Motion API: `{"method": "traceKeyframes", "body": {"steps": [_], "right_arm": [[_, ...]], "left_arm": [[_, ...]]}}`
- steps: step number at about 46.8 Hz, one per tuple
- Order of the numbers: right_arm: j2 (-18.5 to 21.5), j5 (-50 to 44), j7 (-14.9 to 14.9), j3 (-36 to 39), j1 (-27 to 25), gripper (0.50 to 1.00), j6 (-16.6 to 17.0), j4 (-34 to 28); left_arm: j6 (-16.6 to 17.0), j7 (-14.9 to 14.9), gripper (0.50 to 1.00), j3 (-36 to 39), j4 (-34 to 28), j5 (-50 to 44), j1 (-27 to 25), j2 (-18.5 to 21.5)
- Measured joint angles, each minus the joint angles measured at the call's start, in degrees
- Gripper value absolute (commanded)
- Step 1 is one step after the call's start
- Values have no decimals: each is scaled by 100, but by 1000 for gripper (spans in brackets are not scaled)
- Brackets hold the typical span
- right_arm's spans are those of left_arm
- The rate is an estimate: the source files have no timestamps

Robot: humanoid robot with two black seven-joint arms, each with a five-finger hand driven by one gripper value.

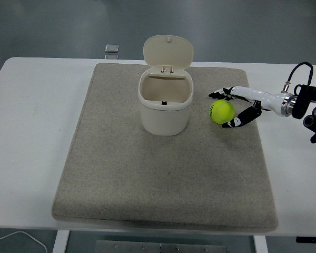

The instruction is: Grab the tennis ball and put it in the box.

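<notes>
A white rectangular table [31, 132] carries a large grey felt-like mat [163, 179] across its middle. A small silvery square object [111, 48] lies at the far edge.

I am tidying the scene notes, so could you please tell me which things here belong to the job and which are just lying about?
Job: tennis ball; box, lid up; right hand, fingers around the ball.
Lying about: grey mat; small grey square at the far edge; white cable.

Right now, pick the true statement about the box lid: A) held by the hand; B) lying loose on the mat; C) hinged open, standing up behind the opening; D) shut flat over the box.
C: the lid stands upright at the rear rim of the box, leaving the opening clear.
</notes>
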Motion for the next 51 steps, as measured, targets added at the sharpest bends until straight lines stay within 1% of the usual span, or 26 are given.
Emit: {"method": "traceKeyframes", "body": {"steps": [3, 7, 9, 13, 26, 37, 42, 43, 44, 49, 51], "right_arm": [[93, -1, 0, 0, 0, 889, -5, -32], [173, 0, -4, 0, -14, 860, -32, -114], [200, -5, -6, 0, -25, 830, -52, -154], [236, -27, -15, 0, -34, 795, -83, -232], [312, -145, -11, -26, -27, 807, -37, -295], [309, -149, -7, -90, -25, 807, -16, -295], [304, -150, -7, -96, -20, 797, -7, -295], [303, -149, -7, -100, -19, 791, -7, -295], [303, -149, -7, -102, -19, 774, -7, -295], [303, -153, -7, -102, -15, 638, 1, -295], [303, -174, -7, -120, -13, 591, 1, -295]], "left_arm": [[0, 0, 996, 0, -2, 0, -1, 0], [0, 0, 996, -1, -2, 0, -1, 0], [0, 0, 996, -1, -2, 0, 0, 0], [0, -1, 996, -1, -3, 0, -1, 0], [0, -1, 996, -1, -2, 0, -1, 0], [0, 0, 996, -1, -3, 0, -1, 0], [0, 0, 996, -1, -4, 0, -1, 0], [0, 0, 996, -1, -5, 0, -1, 0], [0, 0, 996, -1, -5, 0, 0, 0], [0, 0, 996, -2, -3, 0, 0, 0], [0, 0, 996, -2, 0, 0, 0, 0]]}}
